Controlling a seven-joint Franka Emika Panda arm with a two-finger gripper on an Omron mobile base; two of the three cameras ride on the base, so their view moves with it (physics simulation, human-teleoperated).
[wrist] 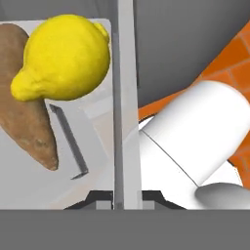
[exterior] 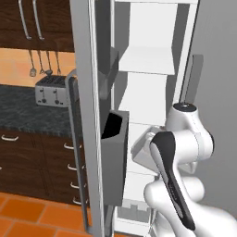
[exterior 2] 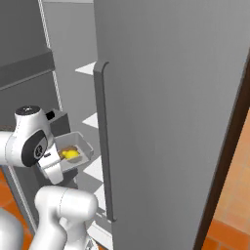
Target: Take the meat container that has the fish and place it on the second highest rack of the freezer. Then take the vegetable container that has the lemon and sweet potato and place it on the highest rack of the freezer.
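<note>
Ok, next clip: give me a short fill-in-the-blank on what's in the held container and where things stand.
1. The yellow fruit in the container is a ____.
2. Beside it lies a brown ____.
3. The freezer door stands ____.
4. The gripper is ____ on the container's rim.

Missing words: lemon; sweet potato; open; shut

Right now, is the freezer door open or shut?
Open. The freezer door swings outward, and its white shelves show inside.
</note>
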